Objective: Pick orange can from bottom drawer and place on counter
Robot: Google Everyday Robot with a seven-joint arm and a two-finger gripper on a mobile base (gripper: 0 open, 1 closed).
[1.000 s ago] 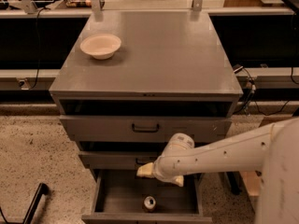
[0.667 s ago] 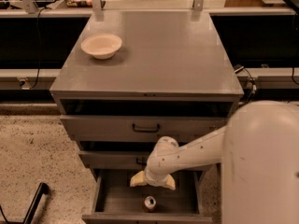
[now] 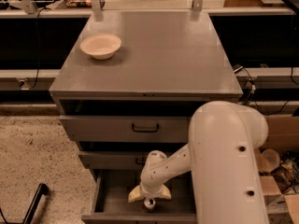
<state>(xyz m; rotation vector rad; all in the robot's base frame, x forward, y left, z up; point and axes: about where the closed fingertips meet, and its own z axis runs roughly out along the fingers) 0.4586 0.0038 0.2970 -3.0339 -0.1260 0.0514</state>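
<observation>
The orange can (image 3: 149, 203) stands upright near the front of the open bottom drawer (image 3: 112, 195), its silver top showing. My gripper (image 3: 149, 196) hangs down inside the drawer right over the can. It is open, with one cream finger (image 3: 135, 195) to the left of the can and the other to its right. The can's body shows a little below its top. The grey counter (image 3: 154, 55) is the cabinet top above. My white arm (image 3: 224, 162) fills the lower right.
A cream bowl (image 3: 100, 45) sits at the counter's back left. Two shallower drawers with black handles (image 3: 145, 128) are above the bottom drawer; the middle one is partly behind the wrist. Cardboard boxes (image 3: 280, 139) stand on the floor at right. A black bar (image 3: 35, 204) is on the floor at left.
My gripper has moved down and to the left into the bottom drawer, from above the can to right over it. The arm now bulks larger in front of the camera. The can has not moved.
</observation>
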